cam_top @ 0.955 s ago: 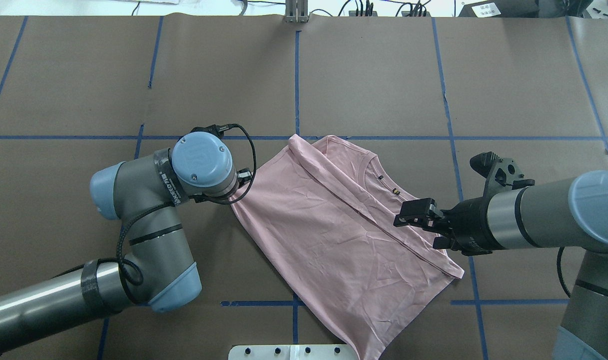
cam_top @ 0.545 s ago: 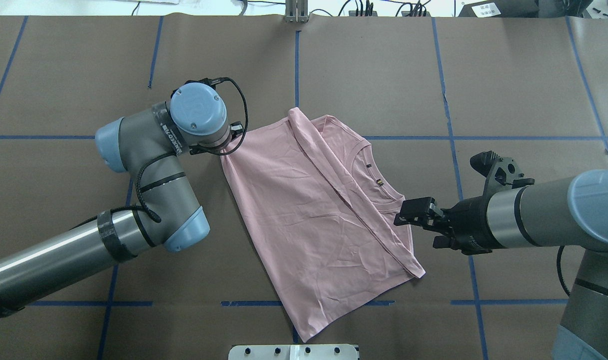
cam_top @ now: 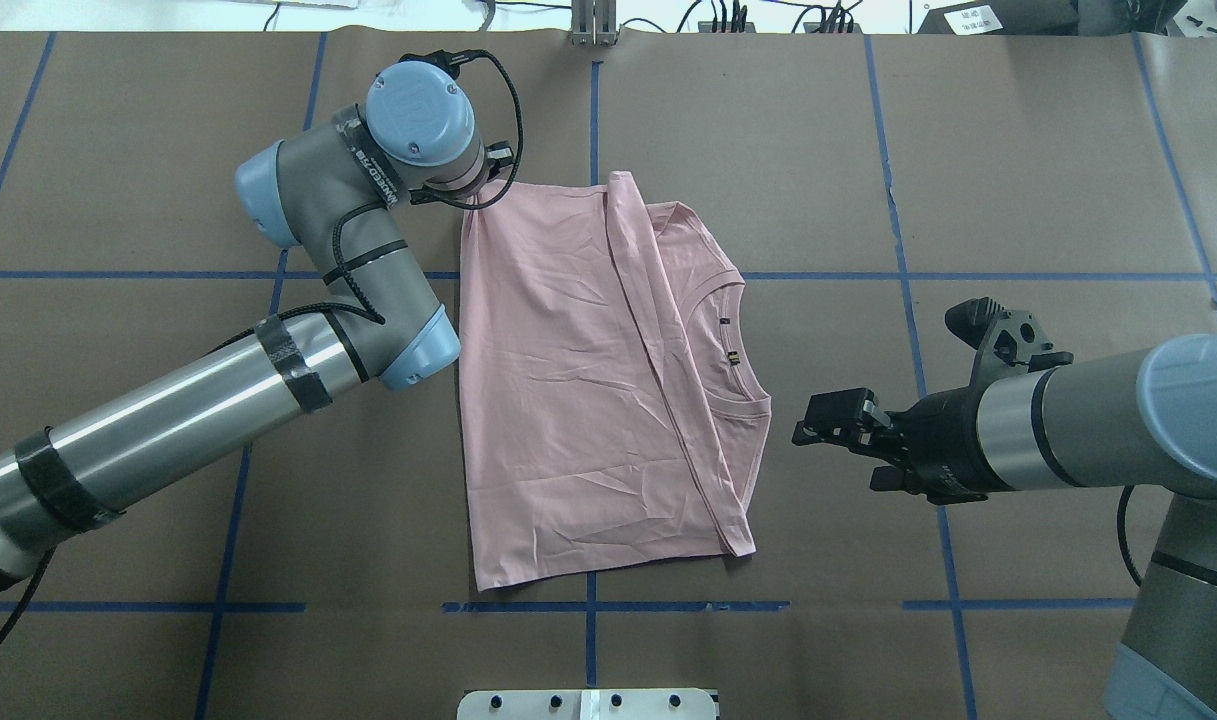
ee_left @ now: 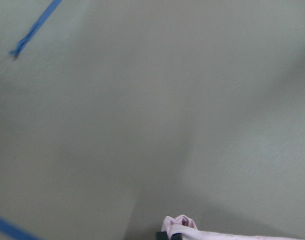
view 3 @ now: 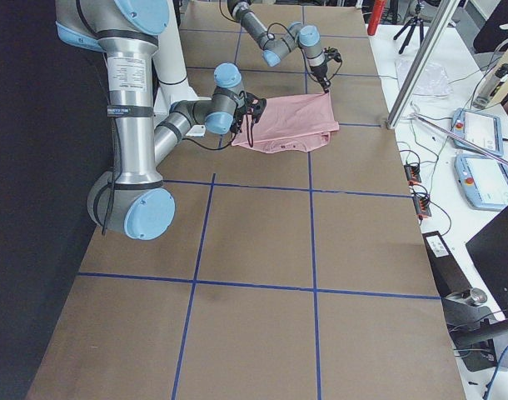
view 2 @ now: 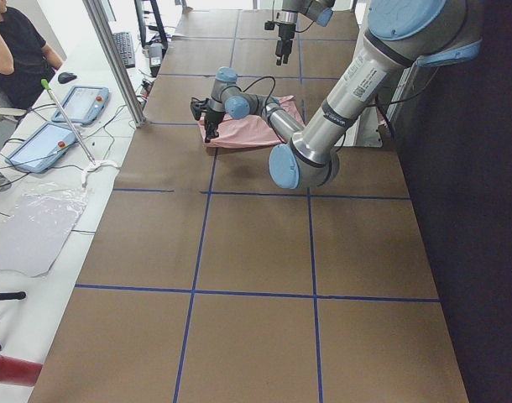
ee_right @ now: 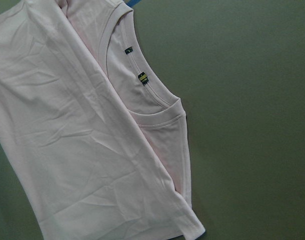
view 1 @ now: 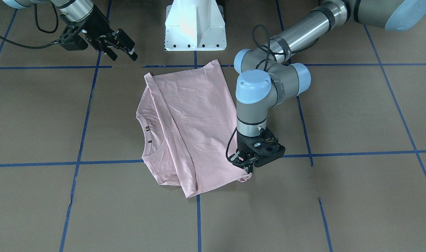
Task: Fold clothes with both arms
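The pale pink T-shirt (cam_top: 568, 400) lies flat on the brown table, one side folded over along a diagonal crease. Its ribbed neck (cam_top: 733, 340) faces my right arm. My left gripper (cam_top: 490, 193) is shut on the shirt's far left corner; the front-facing view shows the gripper (view 1: 247, 167) pinching that corner, and the left wrist view shows a bunched tip of the shirt (ee_left: 180, 226). My right gripper (cam_top: 836, 452) hangs open a short way right of the neck and touches nothing. The front-facing view shows it (view 1: 121, 55) spread open. The shirt (ee_right: 82, 140) fills the left part of the right wrist view.
Blue tape lines (cam_top: 593, 150) grid the table. The white pedestal base (view 1: 195, 24) stands at the near edge, just behind the shirt. Beyond the far edge a side table holds tablets (view 2: 80, 105), with a person (view 2: 13, 50) seated there.
My left gripper has dragged its shirt corner away from the robot base, swinging the shirt round until it lies square to the tape lines. The right gripper has hardly moved.
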Action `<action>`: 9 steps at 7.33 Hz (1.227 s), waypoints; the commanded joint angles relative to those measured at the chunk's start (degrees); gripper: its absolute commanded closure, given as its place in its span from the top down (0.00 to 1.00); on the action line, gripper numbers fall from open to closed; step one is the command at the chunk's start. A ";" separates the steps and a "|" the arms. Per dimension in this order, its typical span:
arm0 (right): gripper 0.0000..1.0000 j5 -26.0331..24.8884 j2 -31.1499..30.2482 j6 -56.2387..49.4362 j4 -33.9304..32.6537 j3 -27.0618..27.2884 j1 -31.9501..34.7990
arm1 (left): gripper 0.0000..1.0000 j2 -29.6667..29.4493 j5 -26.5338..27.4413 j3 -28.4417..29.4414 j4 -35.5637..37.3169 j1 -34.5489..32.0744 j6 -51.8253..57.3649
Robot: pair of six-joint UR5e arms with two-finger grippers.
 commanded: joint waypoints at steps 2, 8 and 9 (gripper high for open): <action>1.00 -0.53 0.42 0.18 0.00 -0.55 0.09 | 0.02 -1.32 2.78 6.08 -5.66 -1.07 2.67; 1.00 -2.20 0.86 -0.26 -0.62 -1.78 1.06 | 1.00 19.02 -7.92 -25.56 -0.78 -1.16 2.25; 1.00 -2.20 0.86 -0.26 -0.62 -2.13 0.97 | 1.00 21.25 -10.38 -30.78 2.65 -0.20 -1.77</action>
